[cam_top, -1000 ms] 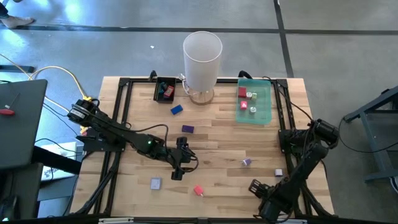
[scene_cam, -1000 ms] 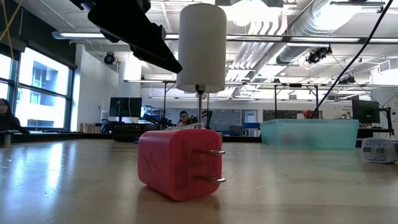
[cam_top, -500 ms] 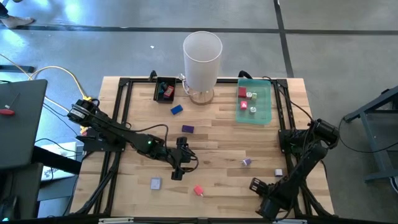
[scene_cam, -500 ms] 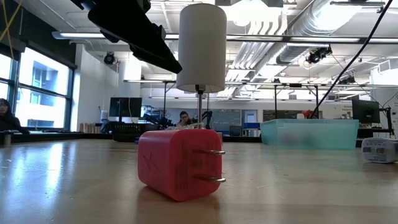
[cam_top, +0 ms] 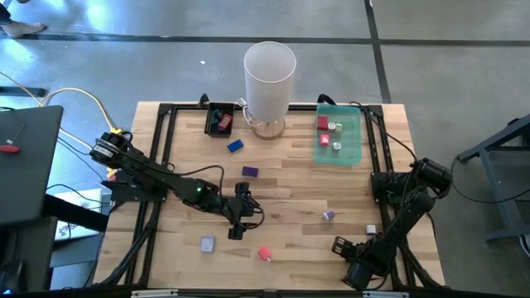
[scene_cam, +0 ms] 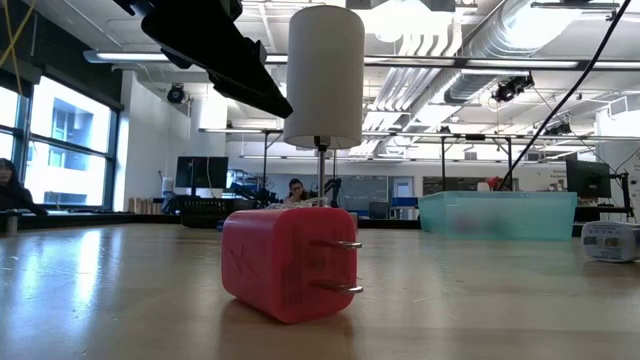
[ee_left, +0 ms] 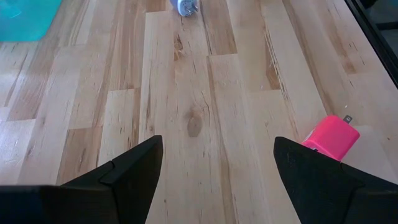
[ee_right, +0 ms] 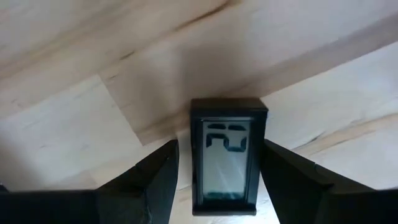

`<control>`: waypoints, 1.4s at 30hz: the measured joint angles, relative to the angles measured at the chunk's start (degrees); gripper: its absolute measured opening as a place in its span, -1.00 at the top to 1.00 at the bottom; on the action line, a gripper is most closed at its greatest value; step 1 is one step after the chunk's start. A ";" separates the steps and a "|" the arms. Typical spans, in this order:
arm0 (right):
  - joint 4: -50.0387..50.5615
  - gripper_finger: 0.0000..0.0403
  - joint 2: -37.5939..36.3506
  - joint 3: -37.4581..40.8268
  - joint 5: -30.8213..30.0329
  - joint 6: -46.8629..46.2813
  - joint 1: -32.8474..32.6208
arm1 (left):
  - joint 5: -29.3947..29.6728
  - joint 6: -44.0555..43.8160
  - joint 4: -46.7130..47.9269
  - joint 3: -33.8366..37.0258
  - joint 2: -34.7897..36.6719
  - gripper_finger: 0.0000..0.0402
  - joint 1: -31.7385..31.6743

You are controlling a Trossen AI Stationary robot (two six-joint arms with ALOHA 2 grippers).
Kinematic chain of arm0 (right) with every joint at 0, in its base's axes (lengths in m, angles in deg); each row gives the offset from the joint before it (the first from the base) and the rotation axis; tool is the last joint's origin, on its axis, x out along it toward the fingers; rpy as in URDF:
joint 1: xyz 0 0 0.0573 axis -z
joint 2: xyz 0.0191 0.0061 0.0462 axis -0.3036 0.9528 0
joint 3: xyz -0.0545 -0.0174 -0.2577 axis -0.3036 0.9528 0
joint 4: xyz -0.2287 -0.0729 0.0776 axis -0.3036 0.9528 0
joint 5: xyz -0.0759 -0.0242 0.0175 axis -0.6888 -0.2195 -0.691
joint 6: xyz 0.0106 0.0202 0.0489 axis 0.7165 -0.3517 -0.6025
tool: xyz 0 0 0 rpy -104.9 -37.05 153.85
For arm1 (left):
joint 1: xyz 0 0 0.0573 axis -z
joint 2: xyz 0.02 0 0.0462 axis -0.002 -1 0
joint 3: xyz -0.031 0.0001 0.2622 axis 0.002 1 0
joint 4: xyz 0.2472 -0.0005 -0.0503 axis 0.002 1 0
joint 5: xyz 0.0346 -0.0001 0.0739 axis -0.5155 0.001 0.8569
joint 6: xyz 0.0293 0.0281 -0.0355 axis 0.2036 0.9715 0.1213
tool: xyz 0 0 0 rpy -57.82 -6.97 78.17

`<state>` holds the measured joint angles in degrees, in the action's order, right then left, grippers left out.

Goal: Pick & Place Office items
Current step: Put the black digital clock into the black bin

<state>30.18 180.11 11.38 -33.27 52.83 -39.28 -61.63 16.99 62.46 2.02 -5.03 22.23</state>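
My left gripper [cam_top: 248, 213] [ee_left: 217, 162] hangs open over bare wood at mid-table, left of centre. A pink plug block [cam_top: 264, 253] [scene_cam: 285, 262] [ee_left: 331, 137] lies on its side near the front edge, just beside it. My right gripper [cam_top: 339, 246] [ee_right: 217, 168] is low at the front right, open. Its fingers stand on either side of a black piece with a grey display [ee_right: 228, 155] that lies on the wood. Loose on the table are a grey block [cam_top: 206, 243], a purple block [cam_top: 249, 172], a blue block [cam_top: 235, 146], a lilac plug [cam_top: 329, 216] [ee_left: 185, 6] and a small pale block [cam_top: 371, 229]. My right gripper comes from above with one finger [ee_right: 155, 180] on each long side of the black piece's body [ee_right: 199, 162]. A thin gap shows on one side. I cannot tell whether the other finger touches it. The piece lies flat on the table.
A tall white cylinder [cam_top: 269, 79] [scene_cam: 325, 75] stands at the far edge's middle. The translucent green tray [cam_top: 354, 145] [scene_cam: 500, 215] at far right holds red and white pieces. A small black tray [cam_top: 209, 120] at far left holds a few pieces. A black frame rail [cam_top: 377, 165] borders the table.
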 joint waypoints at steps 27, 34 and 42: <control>-4.00 -0.02 0.00 0.05 -0.38 -6.21 0.11 | 0.00 0.02 0.00 0.00 0.00 -0.49 0.00; -5.19 0.10 0.00 0.05 -0.76 -7.98 0.11 | 0.00 0.02 0.00 0.00 0.00 -0.49 0.02; -4.74 0.25 -0.04 0.05 -2.98 -8.39 0.09 | -0.01 -2.89 -0.26 0.00 0.00 -0.49 -0.10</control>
<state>25.44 180.06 11.43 -36.25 44.45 -39.19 -61.64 14.09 62.21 2.02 -5.03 22.14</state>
